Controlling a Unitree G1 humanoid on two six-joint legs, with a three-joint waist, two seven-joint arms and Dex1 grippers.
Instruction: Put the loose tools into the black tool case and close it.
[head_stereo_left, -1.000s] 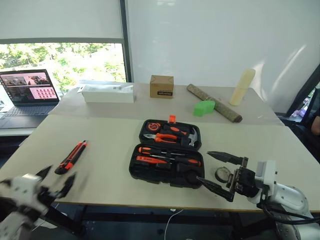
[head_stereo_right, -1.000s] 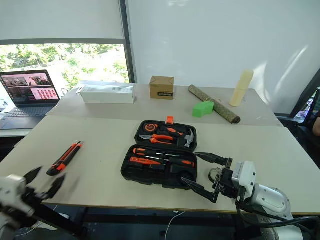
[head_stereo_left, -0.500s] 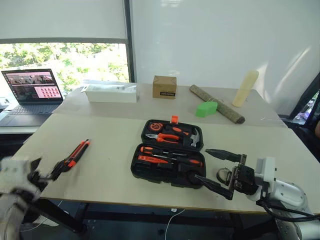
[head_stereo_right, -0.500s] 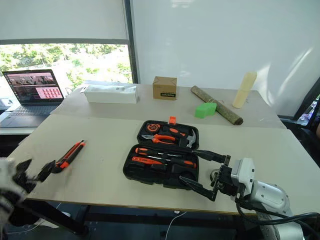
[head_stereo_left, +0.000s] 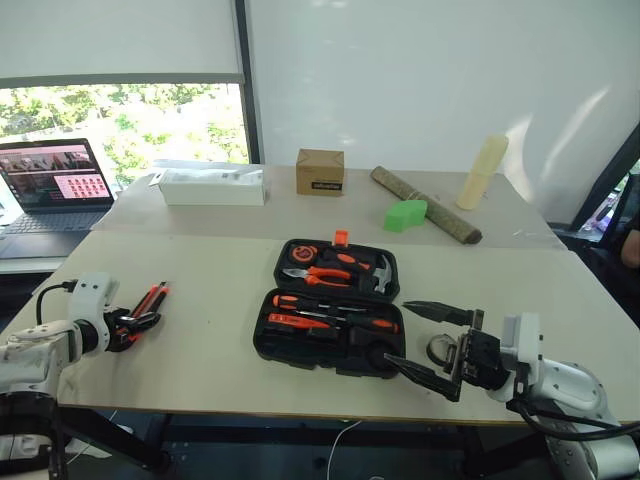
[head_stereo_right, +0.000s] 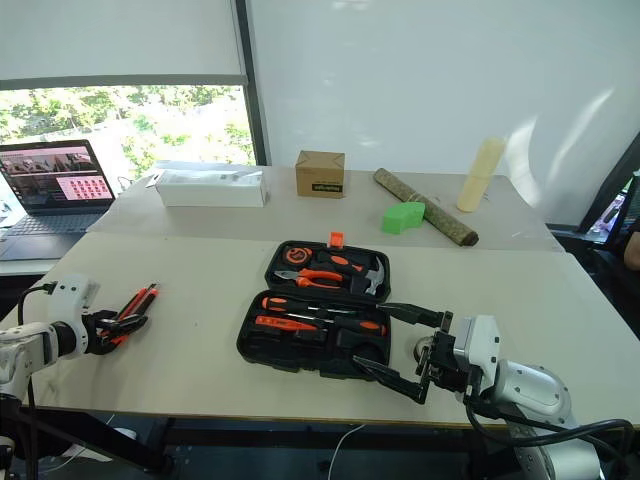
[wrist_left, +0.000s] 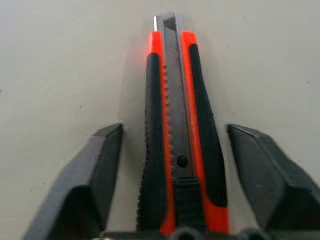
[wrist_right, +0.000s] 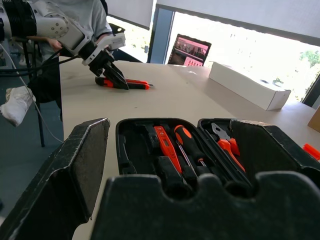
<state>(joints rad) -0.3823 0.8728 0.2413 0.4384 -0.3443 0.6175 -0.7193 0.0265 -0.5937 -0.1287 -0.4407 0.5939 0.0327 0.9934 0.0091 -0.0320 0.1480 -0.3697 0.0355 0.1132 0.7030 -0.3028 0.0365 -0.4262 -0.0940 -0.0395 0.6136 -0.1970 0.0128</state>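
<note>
On the bench, centre: the black tool case lies open, lid half on the far side, base half on the near side.
Done so far: most slots look filled; pliers and a hammer sit in the far half, and two screwdrivers lie in the near half.
Still loose, left: a utility knife lies flat on the bench near its left edge, well apart from the case.
Still loose, right: a dark ring that I take for the tape roll lies on the bench just right of the case, beside the right arm.
Tester pen: too small to make out, in the case or on the bench.
Left gripper: it sits low over the near end of the knife; its fingers stand on either side of the handle with a clear gap on each side, so nothing is gripped yet (a pick-up in the making, as I judge it).
Right gripper: it hangs at the near right corner of the case with its fingers spread wide and empty.
Left to do: by my reading, lift the knife and carry it to its slot, put in the tape roll, then fold the lid down and latch it.
Overall progress: well past halfway on packing, closing not begun.
Other things: a laptop, a white box, a cardboard box, a green block, a log.
</note>
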